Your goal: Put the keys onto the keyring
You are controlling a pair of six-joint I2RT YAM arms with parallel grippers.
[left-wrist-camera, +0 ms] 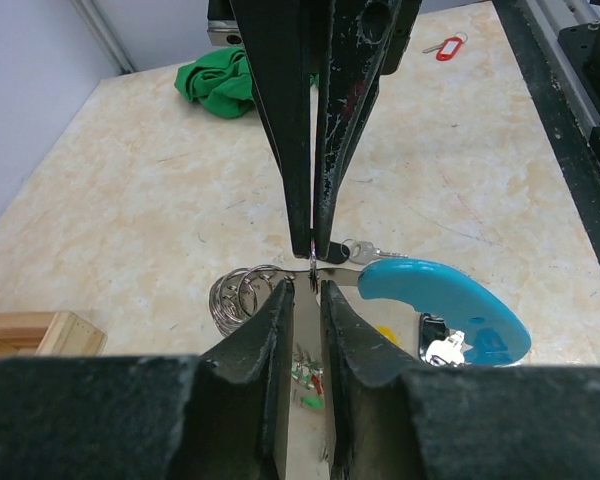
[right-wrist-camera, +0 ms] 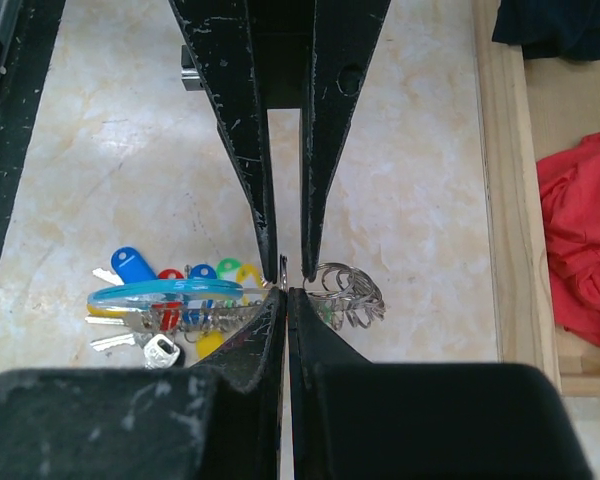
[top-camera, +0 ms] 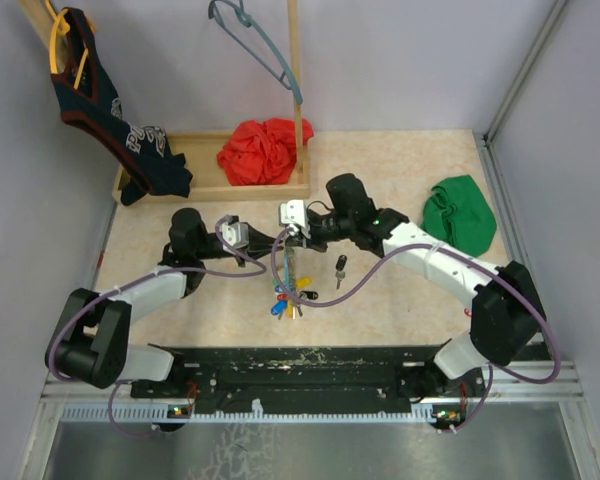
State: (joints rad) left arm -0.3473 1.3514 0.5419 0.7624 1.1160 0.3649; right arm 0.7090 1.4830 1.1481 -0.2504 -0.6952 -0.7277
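Only the top view shows the whole layout. Both arms meet over the middle of the beige marbled counter [top-camera: 400, 312]. The large grey keyring with its one light-blue section [top-camera: 291, 268] hangs edge-on below their tips. A cluster of small silver keys with blue, yellow and red plastic heads [top-camera: 288, 298] sits at its lower end. One black-headed key [top-camera: 340, 265] lies apart, just right of the ring. A crumpled green cloth [top-camera: 460, 215] sits far right, and a red cloth [top-camera: 265, 150] lies in a wooden tray [top-camera: 180, 190].

The left wrist view adds a red-tagged key [left-wrist-camera: 447, 47] on the counter far behind. The ring's blue part appears there as a broad curved plastic grip, with a bundle of thin silver split rings [left-wrist-camera: 235, 295] on the other side of the fingers. The right wrist view shows that grip as a thin arc with the coloured key heads fanned around it.

The right end effector [right-wrist-camera: 284, 292] is pressed together on the ring's thin wire. The left end effector [left-wrist-camera: 305, 287] meets it tip to tip with a narrow slit between its fingers. The wire stands at that slit, but I cannot tell whether those fingers clamp it.
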